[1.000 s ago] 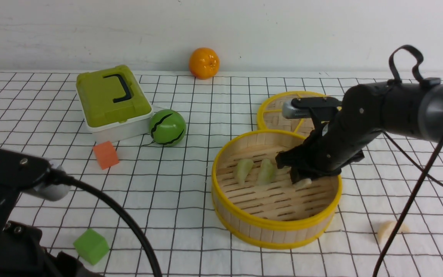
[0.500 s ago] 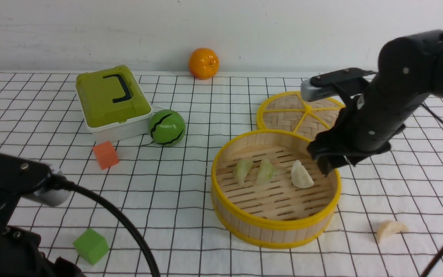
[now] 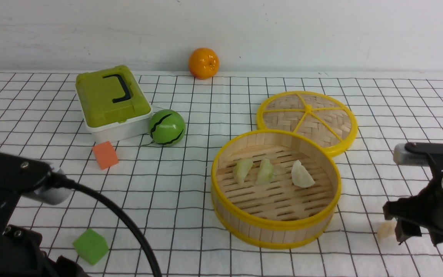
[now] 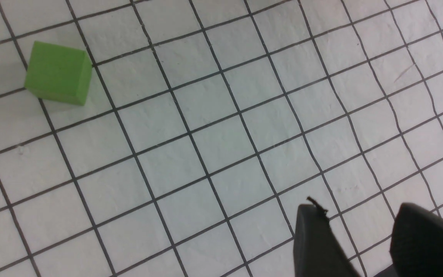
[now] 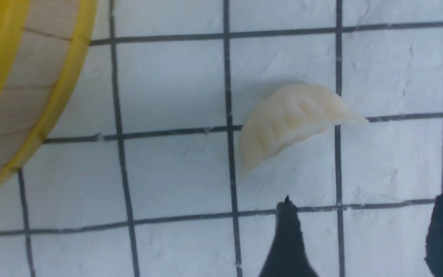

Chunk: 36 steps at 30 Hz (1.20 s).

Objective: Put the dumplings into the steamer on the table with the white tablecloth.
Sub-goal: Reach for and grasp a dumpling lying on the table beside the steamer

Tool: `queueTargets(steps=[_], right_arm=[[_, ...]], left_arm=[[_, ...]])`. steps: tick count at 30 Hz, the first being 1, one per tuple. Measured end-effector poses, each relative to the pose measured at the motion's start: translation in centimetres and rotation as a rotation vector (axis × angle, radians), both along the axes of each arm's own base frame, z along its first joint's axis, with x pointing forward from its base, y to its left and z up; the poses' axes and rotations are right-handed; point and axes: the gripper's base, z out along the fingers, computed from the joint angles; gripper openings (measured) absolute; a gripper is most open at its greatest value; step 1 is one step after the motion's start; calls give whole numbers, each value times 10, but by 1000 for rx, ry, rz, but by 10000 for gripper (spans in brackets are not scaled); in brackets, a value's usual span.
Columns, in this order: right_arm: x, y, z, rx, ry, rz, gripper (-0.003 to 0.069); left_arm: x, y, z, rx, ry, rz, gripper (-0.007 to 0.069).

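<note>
The steamer (image 3: 275, 225) stands on the white tablecloth (image 3: 190, 184) right of centre. On its slatted floor lie two greenish dumplings (image 3: 243, 170) (image 3: 265, 171) and a cream one (image 3: 301, 175). Another cream dumpling (image 3: 385, 229) (image 5: 290, 119) lies on the cloth to the steamer's right. My right gripper (image 3: 417, 236) (image 5: 364, 200) hangs low beside that dumpling, open and empty, and hides part of it in the front view. The steamer's wall (image 5: 33, 77) shows in the right wrist view. My left gripper (image 4: 360, 207) is open over bare cloth at the near left.
The flat woven lid (image 3: 307, 117) lies behind the steamer. A green lidded box (image 3: 112, 100), a green ball (image 3: 167, 127) and an orange cube (image 3: 105, 154) sit at the left. An orange (image 3: 204, 62) rests by the back wall. A green cube (image 3: 90, 245) (image 4: 59, 73) is near my left arm.
My right gripper let go of the cream dumpling inside the steamer, opened, rose out and swung right and down to the cloth beside the loose dumpling. The left arm has not moved.
</note>
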Motion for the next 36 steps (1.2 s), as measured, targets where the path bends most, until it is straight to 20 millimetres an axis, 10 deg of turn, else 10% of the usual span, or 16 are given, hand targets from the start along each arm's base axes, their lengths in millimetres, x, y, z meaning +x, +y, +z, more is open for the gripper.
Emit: queueTargets(steps=[23,36], right_arm=[[23,6,-32,137,-84,-170,457],[32,7,-25,109,-39,-131,186]], left_arm=[[0,0,0,0,5,0,281],[-2,1,-2,18,29,-3,281]])
